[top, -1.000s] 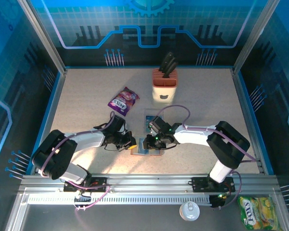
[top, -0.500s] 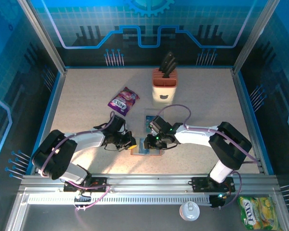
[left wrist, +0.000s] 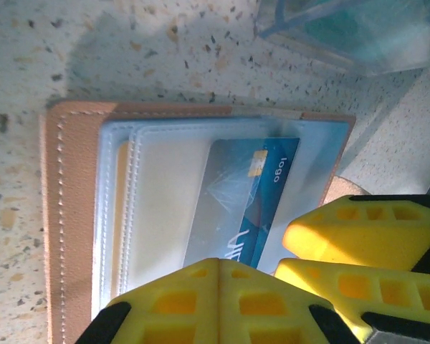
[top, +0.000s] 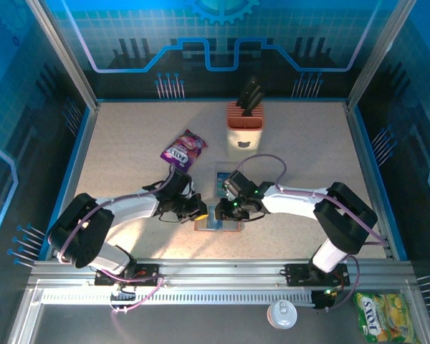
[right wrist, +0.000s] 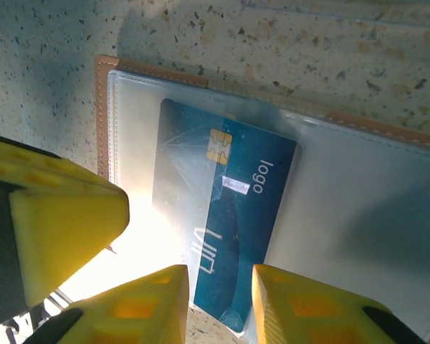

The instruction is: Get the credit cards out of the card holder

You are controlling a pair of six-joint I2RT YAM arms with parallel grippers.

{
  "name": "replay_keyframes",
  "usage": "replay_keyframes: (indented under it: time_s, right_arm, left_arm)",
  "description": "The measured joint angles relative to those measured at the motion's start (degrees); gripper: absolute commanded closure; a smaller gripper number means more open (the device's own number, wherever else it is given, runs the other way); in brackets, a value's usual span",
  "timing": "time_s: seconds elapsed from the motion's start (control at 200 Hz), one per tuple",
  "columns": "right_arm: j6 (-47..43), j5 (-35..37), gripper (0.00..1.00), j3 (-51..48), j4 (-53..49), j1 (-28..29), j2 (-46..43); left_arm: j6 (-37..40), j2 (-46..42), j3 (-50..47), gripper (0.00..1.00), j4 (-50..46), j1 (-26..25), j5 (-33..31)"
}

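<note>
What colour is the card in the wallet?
Blue, with a gold chip; the card shows best in the right wrist view.

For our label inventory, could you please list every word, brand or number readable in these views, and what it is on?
"logo": white print on the credit card in the card holder.
Larger white lettering on that card: cannot be read with certainty.
Purple snack packet: print too small.
Yellow-green packet: print blurred.
</note>
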Motion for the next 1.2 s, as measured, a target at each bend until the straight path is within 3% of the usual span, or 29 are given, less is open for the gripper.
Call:
replay_keyframes:
  time_s: [1.201]
  right_arm:
    - [0.0, -1.7, 0.69, -0.8, 1.4, -1.6, 0.1]
  left_arm:
    - [-0.5, 1.4, -0.1, 0.94, -0.5, -0.5, -1.6]
